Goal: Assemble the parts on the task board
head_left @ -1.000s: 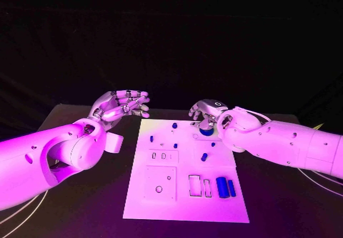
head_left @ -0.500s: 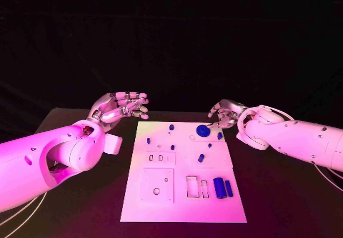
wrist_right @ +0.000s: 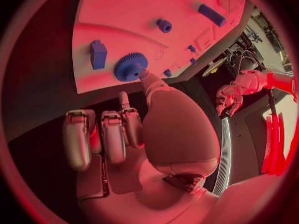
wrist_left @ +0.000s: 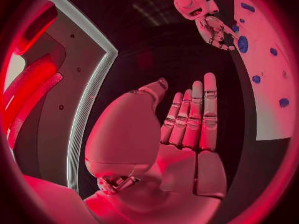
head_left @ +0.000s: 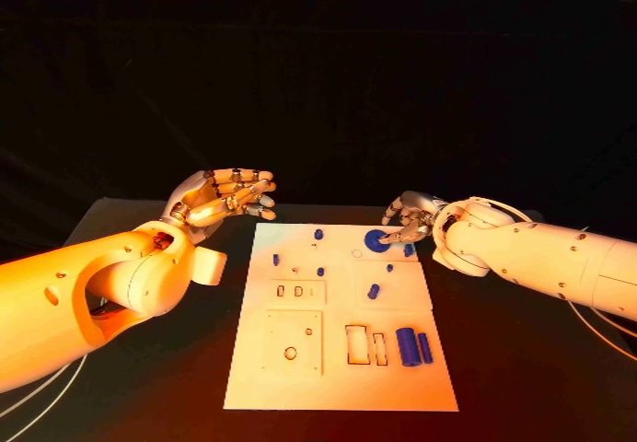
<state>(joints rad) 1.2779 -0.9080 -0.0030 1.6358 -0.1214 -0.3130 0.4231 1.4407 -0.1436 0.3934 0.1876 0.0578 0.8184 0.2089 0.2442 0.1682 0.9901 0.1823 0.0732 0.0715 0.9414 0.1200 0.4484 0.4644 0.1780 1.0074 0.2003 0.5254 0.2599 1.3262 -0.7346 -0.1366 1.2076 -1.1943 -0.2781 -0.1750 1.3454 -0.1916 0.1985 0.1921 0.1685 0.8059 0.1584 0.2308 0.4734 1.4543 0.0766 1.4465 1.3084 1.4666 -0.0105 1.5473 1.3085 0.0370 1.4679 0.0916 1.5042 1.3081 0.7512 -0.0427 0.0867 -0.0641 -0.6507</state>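
White rectangular task board (head_left: 339, 368) lies mid-table on black table (head_left: 531, 368). Round blue toothed gear (head_left: 377, 240) sits at board's far right part; small blue block (head_left: 409, 250) just right of it. Right silver hand (head_left: 405, 219) at board's far right edge, fingers (wrist_right: 102, 134) loosely curled, thumb tip touching gear rim, nothing gripped. Left silver hand (head_left: 225, 197) raised off board's far left corner, fingers together and bent, empty. Two blue cylinders (head_left: 415, 347) lie side by side at near right.
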